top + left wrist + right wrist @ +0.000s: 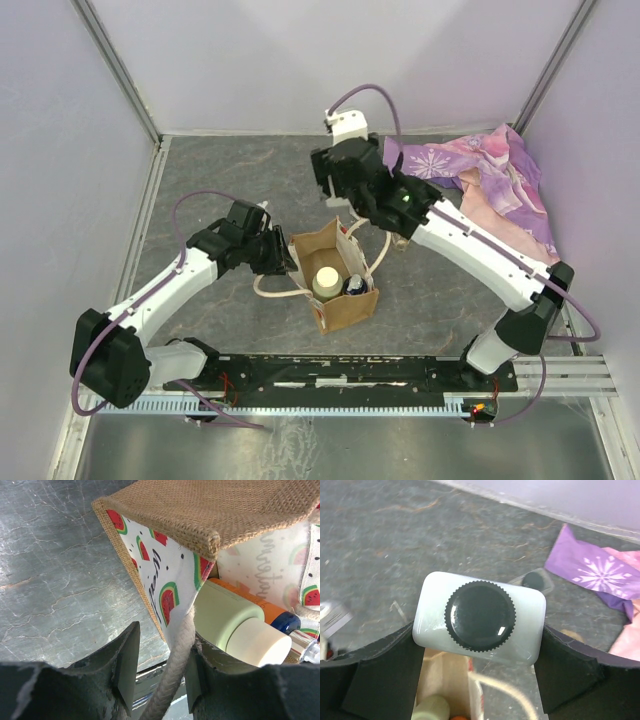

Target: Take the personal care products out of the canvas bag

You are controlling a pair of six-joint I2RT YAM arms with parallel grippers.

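My left gripper (161,675) has its fingers pressed together on the cream rope handle (181,637) of the canvas bag (335,285). The bag stands in the middle of the table (230,180) with its mouth open to above. My right gripper (480,630) hangs over the bag, and its fingers pinch the white boxy bottle (432,615) from both sides — the dark ribbed cap (480,616) looks straight into my wrist camera. This bottle is in the air, higher than the rim of the bag. Inside the bag I see the pale round bottle (225,620) with a cream cap, and the orange bottle (260,607) with a blue top touching it from behind, its clear cap at the edge — only partly in view. The purple-pink floral cloth (495,175) lies at the far right corner, well apart from the bag.
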